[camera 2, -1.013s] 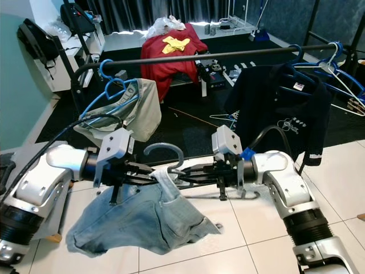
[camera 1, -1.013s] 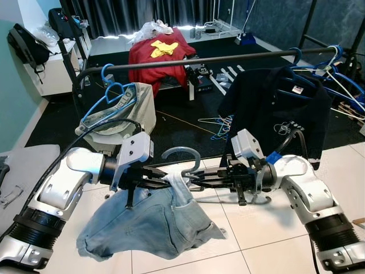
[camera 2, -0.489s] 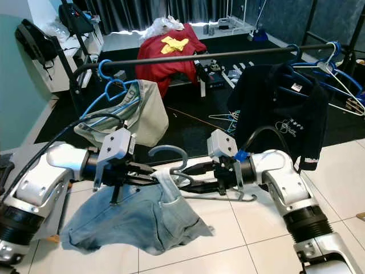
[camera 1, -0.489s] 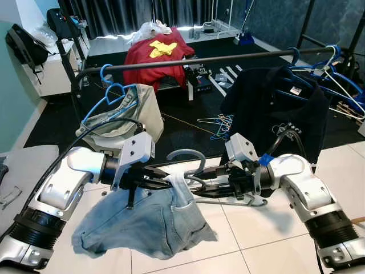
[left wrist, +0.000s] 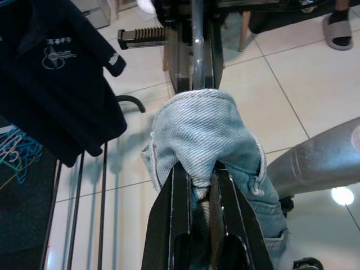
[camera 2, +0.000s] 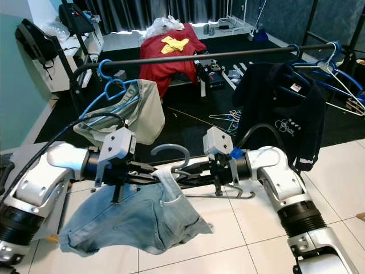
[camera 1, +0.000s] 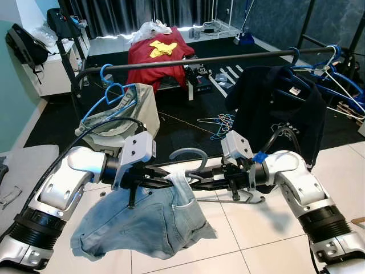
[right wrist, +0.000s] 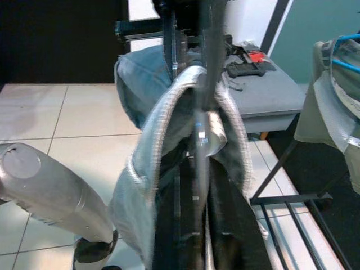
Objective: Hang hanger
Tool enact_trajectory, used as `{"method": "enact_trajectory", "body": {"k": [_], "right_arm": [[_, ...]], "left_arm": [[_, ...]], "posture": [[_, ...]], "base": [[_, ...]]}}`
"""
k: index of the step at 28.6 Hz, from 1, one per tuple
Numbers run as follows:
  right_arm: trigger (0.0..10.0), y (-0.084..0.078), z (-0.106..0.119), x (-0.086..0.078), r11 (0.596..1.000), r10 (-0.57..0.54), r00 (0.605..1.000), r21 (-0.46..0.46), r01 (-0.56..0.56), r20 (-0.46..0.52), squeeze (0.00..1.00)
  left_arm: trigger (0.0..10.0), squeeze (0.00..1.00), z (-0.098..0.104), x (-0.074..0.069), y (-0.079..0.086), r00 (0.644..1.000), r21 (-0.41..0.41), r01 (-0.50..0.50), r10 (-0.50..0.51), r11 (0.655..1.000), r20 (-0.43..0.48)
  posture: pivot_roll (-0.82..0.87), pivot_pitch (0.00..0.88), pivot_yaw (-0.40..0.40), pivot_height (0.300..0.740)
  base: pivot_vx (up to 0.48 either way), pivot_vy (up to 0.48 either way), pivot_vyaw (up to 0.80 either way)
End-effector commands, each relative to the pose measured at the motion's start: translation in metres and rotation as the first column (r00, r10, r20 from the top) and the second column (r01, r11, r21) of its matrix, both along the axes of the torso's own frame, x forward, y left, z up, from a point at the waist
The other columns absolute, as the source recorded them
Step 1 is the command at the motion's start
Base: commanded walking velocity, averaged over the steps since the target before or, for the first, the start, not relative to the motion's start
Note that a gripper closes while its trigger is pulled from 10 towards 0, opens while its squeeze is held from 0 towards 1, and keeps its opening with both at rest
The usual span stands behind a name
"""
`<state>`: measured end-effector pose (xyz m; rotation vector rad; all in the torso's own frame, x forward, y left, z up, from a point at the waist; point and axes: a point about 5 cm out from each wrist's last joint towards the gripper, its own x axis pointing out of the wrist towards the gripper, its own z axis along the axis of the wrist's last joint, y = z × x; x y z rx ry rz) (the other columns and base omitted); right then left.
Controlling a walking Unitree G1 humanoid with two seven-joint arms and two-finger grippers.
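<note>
Holding a grey hanger [camera 1: 191, 171] level between them, both grippers sit low in front of the robot, below the clothes rail [camera 1: 188, 61]. The left gripper [camera 1: 165, 182] has its fingers clamped on the waistband of a pair of light blue denim shorts [camera 1: 145, 220] and on the hanger bar underneath it; the left wrist view shows the denim bunched tight between the two black fingers [left wrist: 171, 219]. The right gripper [camera 1: 197, 181] reaches in from the other side along the hanger's bar, and the right wrist view shows its fingers closed around that bar with denim draped over it. The hook [camera 1: 188, 154] curves up between the two grippers, free and pointing upward.

My read: the garment is on the hanger and the step in hand is the carry towards the rail (the hanging itself is not yet done). The next move calls for raising the hanger well up and forward so the hook clears the rail, then lowering it into the open stretch between the beige garment [camera 1: 128, 108] on its blue hanger [camera 1: 111, 94] and the dark polo shirt [camera 1: 279, 108]. Keeping the hanger level matters, since the shorts hang mostly to the left side and could slide.

No containers are in play; a red cloth [camera 1: 157, 57] covers something beyond the rail.
</note>
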<state>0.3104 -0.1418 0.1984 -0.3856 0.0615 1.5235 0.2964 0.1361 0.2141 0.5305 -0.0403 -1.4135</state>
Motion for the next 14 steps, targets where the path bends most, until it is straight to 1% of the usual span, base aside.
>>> {"method": "enact_trajectory", "body": {"k": [1, 2, 3, 6, 7, 9, 10, 11, 12, 13, 14], "right_arm": [[0.0, 0.006, 0.000, 0.001, 1.000, 0.008, 1.000, 0.012, -0.008, 0.003, 0.00], [0.0, 0.007, 0.001, 0.002, 0.999, 0.005, 1.000, 0.036, -0.005, 0.013, 0.00], [0.0, 0.007, 0.001, 0.002, 0.999, 0.005, 1.000, 0.036, -0.005, 0.013, 0.00], [0.0, 0.009, 0.005, 0.003, 0.993, -0.014, 0.999, 0.115, 0.010, 0.036, 0.00], [0.0, 0.009, 0.005, 0.003, 0.993, -0.014, 0.999, 0.115, 0.010, 0.036, 0.00], [0.0, 0.010, 0.007, 0.003, 0.987, -0.028, 0.999, 0.158, 0.021, 0.043, 0.00], [0.0, 0.010, 0.007, 0.003, 0.987, -0.028, 0.999, 0.158, 0.021, 0.043, 0.00], [0.0, 0.010, 0.008, 0.002, 0.984, -0.035, 0.998, 0.179, 0.026, 0.050, 0.00], [0.0, 0.009, 0.010, 0.002, 0.978, -0.048, 0.997, 0.205, 0.036, 0.054, 0.00], [0.0, 0.009, 0.010, 0.002, 0.978, -0.048, 0.997, 0.205, 0.036, 0.054, 0.00], [0.0, 0.008, 0.011, 0.001, 0.974, -0.059, 0.997, 0.224, 0.045, 0.058, 0.00]], "left_arm": [[0.0, 0.00, 0.006, -0.004, -0.006, 0.998, 0.006, 0.046, -0.046, 0.999, 0.030], [0.0, 0.00, 0.006, -0.004, -0.006, 0.999, 0.004, 0.045, -0.045, 0.999, 0.031], [0.0, 0.00, 0.006, -0.004, -0.006, 0.999, 0.004, 0.045, -0.045, 0.999, 0.031], [0.0, 0.00, 0.009, -0.003, -0.006, 0.999, -0.037, 0.027, -0.025, 0.999, 0.043], [0.0, 0.00, 0.009, -0.003, -0.006, 0.999, -0.037, 0.027, -0.025, 0.999, 0.043], [0.0, 0.00, 0.012, -0.002, -0.006, 0.999, -0.070, 0.017, -0.013, 0.997, 0.045], [0.0, 0.00, 0.012, -0.002, -0.006, 0.999, -0.070, 0.017, -0.013, 0.997, 0.045], [0.0, 0.00, 0.013, -0.001, -0.007, 0.999, -0.092, 0.004, 0.001, 0.996, 0.054], [10.0, 0.00, 0.016, 0.002, -0.006, 0.997, -0.136, -0.028, 0.038, 0.990, 0.070], [10.0, 0.00, 0.016, 0.002, -0.006, 0.997, -0.136, -0.028, 0.038, 0.990, 0.070], [10.0, 0.00, 0.019, 0.005, -0.006, 0.994, -0.182, -0.052, 0.068, 0.982, 0.082]], "posture": [[-0.05, 0.045, 0.038, 0.740], [-0.05, 0.045, 0.036, 0.740], [-0.05, 0.045, 0.036, 0.740], [-0.06, 0.042, 0.037, 0.740], [-0.06, 0.042, 0.037, 0.740], [-0.06, 0.039, 0.038, 0.740], [-0.06, 0.039, 0.038, 0.740], [-0.06, 0.036, 0.039, 0.740], [-0.06, 0.033, 0.041, 0.740], [-0.06, 0.033, 0.041, 0.740], [-0.06, 0.032, 0.041, 0.740]], "base": [[0.000, 0.000, 0.00], [0.000, 0.000, 0.00], [0.000, 0.000, 0.00], [0.000, 0.000, 0.00], [0.000, 0.000, 0.00], [0.000, 0.000, 0.00], [0.000, 0.000, 0.00], [0.000, 0.000, 0.00], [0.000, 0.000, 0.00], [0.000, 0.000, 0.00], [0.000, 0.000, 0.00]]}}
